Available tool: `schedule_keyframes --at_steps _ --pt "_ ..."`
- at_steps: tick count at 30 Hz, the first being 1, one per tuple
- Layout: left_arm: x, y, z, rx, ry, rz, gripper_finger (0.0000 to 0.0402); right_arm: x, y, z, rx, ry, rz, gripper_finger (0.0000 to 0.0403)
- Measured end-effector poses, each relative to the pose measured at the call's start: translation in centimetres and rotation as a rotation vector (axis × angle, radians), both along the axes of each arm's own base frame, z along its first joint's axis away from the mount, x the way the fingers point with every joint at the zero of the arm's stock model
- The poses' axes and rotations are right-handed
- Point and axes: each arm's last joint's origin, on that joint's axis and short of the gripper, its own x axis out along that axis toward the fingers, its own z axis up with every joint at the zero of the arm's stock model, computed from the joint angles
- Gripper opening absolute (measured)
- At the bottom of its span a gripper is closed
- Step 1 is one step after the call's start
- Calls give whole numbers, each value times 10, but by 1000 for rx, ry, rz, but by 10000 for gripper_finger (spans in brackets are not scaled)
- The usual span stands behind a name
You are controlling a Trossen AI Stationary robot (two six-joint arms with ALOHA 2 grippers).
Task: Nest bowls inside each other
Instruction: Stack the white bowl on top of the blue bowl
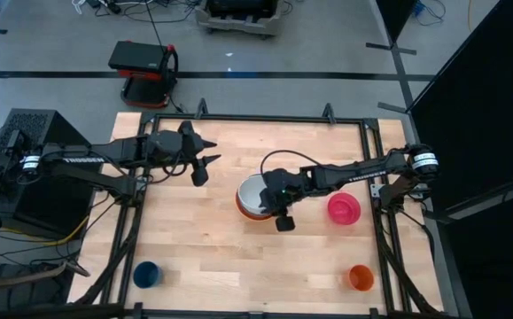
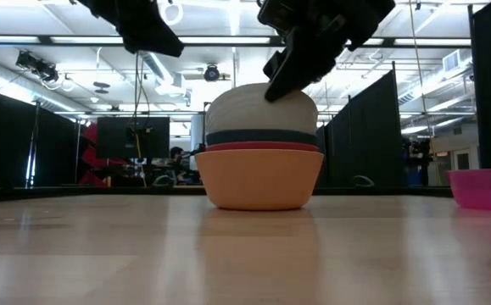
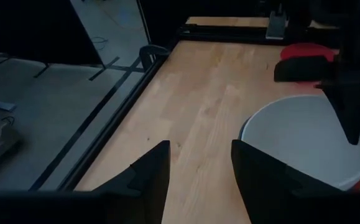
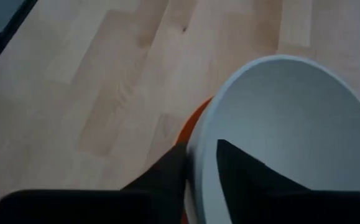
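The right gripper (image 1: pixel 274 206) sits at the white bowl (image 1: pixel 254 192), near the middle of the worktop (image 1: pixel 203 248). In the right wrist view one dark finger (image 4: pixel 167 174) lies outside the white rim and the other inside it, a narrow gap between them with the wall in that gap; whether they press on the wall or stand just off it I cannot tell. In the low view the gripper reaches down onto the white bowl at its 1 o'clock side.

The white bowl tops a nested stack: below it a dark teal bowl (image 2: pixel 262 137), then a red-orange bowl (image 2: pixel 262 147), and at the bottom a yellow-orange bowl (image 2: pixel 260 180) resting on the wood. The white one rides high and slightly tilted.

The magenta bowl (image 1: pixel 344 208) stands apart at 3 o'clock from the stack, open side up.

The left gripper (image 1: pixel 205 156) hangs above the worktop at about 10 o'clock from the stack, fingers (image 3: pixel 148 174) apart and holding nothing.

A small blue cup (image 1: pixel 146 274) is at 7 o'clock and a small orange cup (image 1: pixel 361 277) at 5 o'clock.
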Motion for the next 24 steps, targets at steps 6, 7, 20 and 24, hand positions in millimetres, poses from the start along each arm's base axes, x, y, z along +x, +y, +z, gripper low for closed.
schedule_keyframes --at_steps 6,7,20,24 --pt "-1 0 -1 -17 8 8 158 0 -2 2 3 -10 -14 138" --pt "-1 0 -2 -17 12 8 158 0 -3 4 5 -15 -17 143" --pt "-1 0 -2 -18 15 8 158 -4 -4 8 28 -6 -11 76" --pt "-1 0 -2 -18 15 8 158 -4 -4 8 35 -1 -2 43"
